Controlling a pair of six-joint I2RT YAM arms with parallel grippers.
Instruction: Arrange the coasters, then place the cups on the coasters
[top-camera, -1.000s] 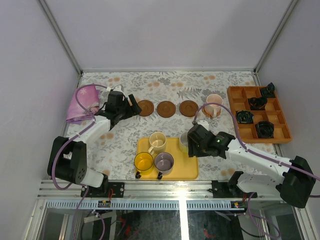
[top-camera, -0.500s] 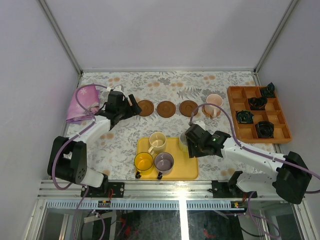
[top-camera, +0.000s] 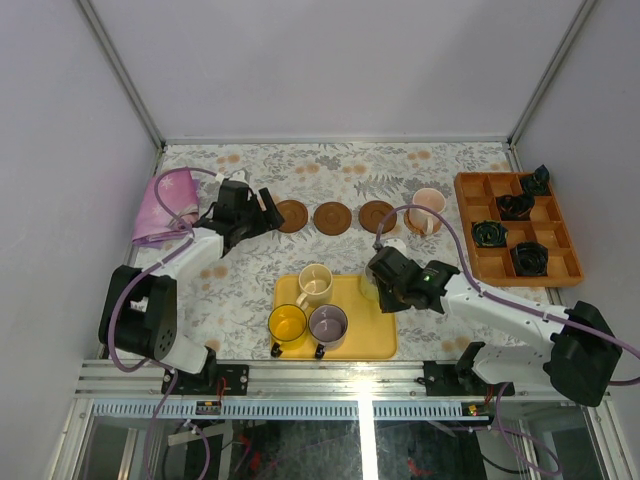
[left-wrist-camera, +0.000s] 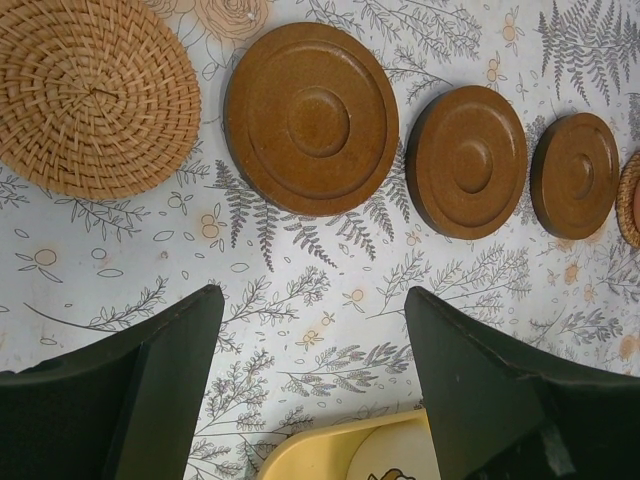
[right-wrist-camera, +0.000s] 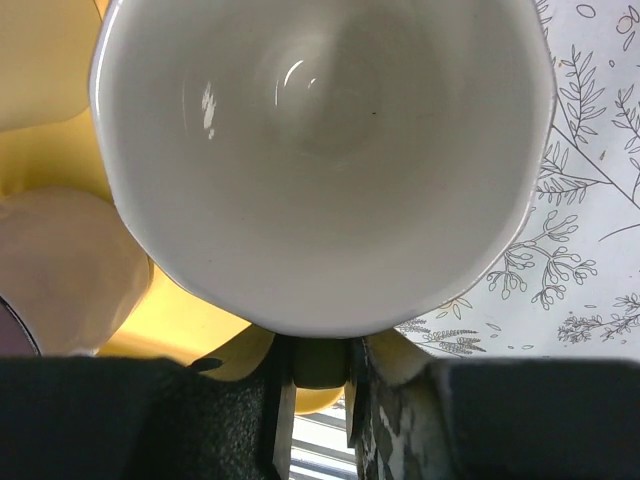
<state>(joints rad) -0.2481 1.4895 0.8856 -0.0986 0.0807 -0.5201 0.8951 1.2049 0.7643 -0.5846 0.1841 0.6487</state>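
Note:
Three brown coasters (left-wrist-camera: 312, 118) (left-wrist-camera: 467, 160) (left-wrist-camera: 575, 175) lie in a row on the floral table, with a woven coaster (left-wrist-camera: 95, 95) to their left. My left gripper (left-wrist-camera: 313, 340) hovers open just in front of them, holding nothing. The pink cup (top-camera: 430, 208) stands on a further coaster at the row's right end. The cream cup (top-camera: 314, 284), yellow cup (top-camera: 287, 323) and purple-grey cup (top-camera: 328, 322) sit on the yellow tray (top-camera: 380, 335). My right gripper (right-wrist-camera: 320, 365) is shut on the handle of the pale green-white cup (right-wrist-camera: 320, 150) at the tray's right edge.
An orange compartment box (top-camera: 566, 268) with small black objects stands at the right edge. A pink cloth (top-camera: 168, 205) lies at the far left, behind the left arm. The right arm reaches across the front right of the table.
My right gripper has slid a little left onto the pale cup and its fingers have closed on the handle. The left arm and the coasters have not moved.

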